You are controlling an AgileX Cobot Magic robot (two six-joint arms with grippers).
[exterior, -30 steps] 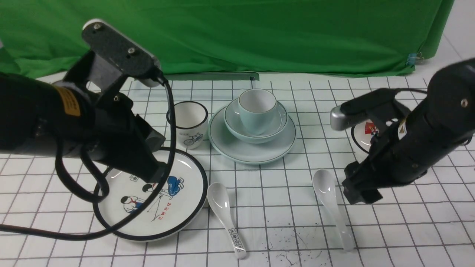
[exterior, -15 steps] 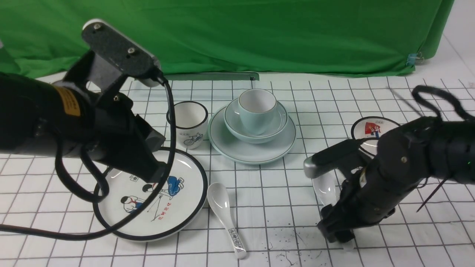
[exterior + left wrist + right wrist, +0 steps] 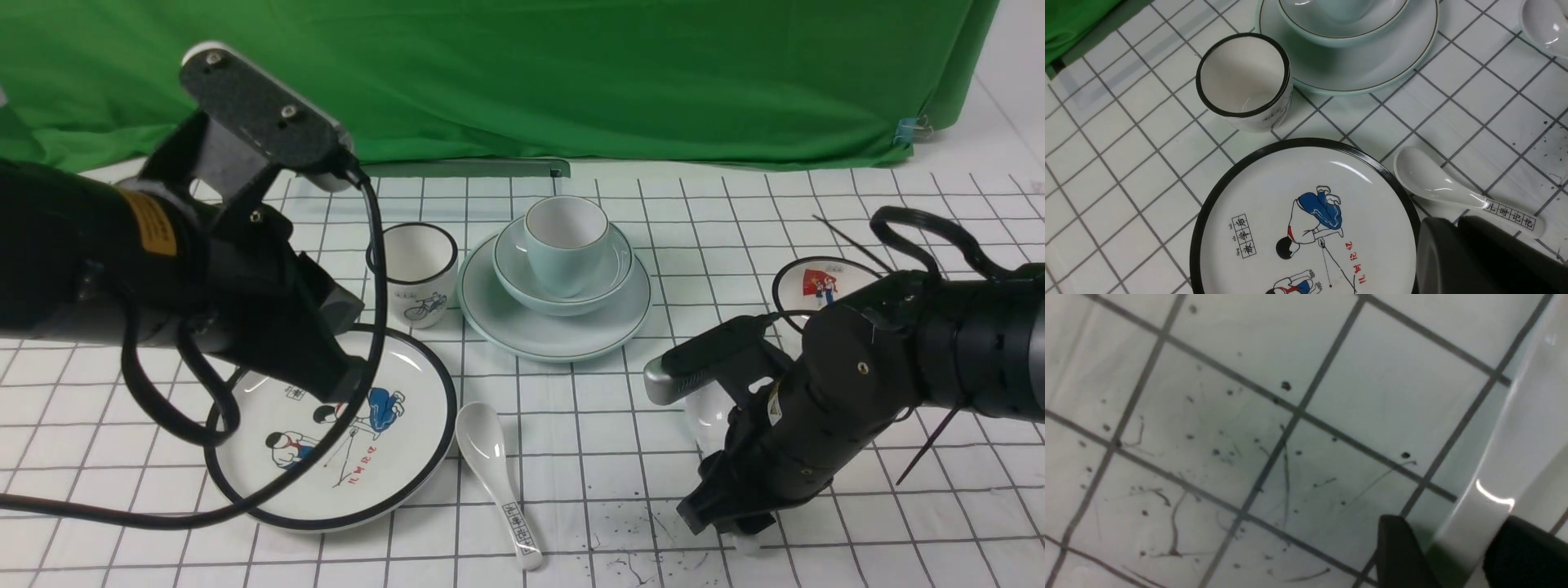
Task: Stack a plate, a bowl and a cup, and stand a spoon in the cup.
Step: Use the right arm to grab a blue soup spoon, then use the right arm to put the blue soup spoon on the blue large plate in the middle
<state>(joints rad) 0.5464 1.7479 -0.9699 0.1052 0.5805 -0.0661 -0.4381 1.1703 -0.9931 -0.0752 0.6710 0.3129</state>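
Note:
The pale blue-green plate (image 3: 555, 339) sits at the table's middle back, with the bowl (image 3: 514, 269) on it and the cup (image 3: 566, 245) upright in the bowl. The plain white spoon (image 3: 709, 412) lies flat to the right front; only its scoop and the handle's tip show past my right arm. My right gripper (image 3: 731, 527) is down at the table over the spoon's handle (image 3: 1515, 449). Its jaws straddle the handle, one finger (image 3: 1527, 547) against it, the other a small gap away. My left gripper (image 3: 347, 380) hovers shut and empty over the cartoon plate.
A white black-rimmed cartoon plate (image 3: 326, 441) lies front left, with a bicycle cup (image 3: 416, 273) behind it. A spoon with black characters (image 3: 498, 482) lies beside that plate. A white bowl with a red picture (image 3: 816, 286) stands behind my right arm. Green cloth hangs along the back.
My right arm has dropped down and toward the front, onto the plain spoon's handle, and its jaws have narrowed around it. The left arm and the stack have not moved.

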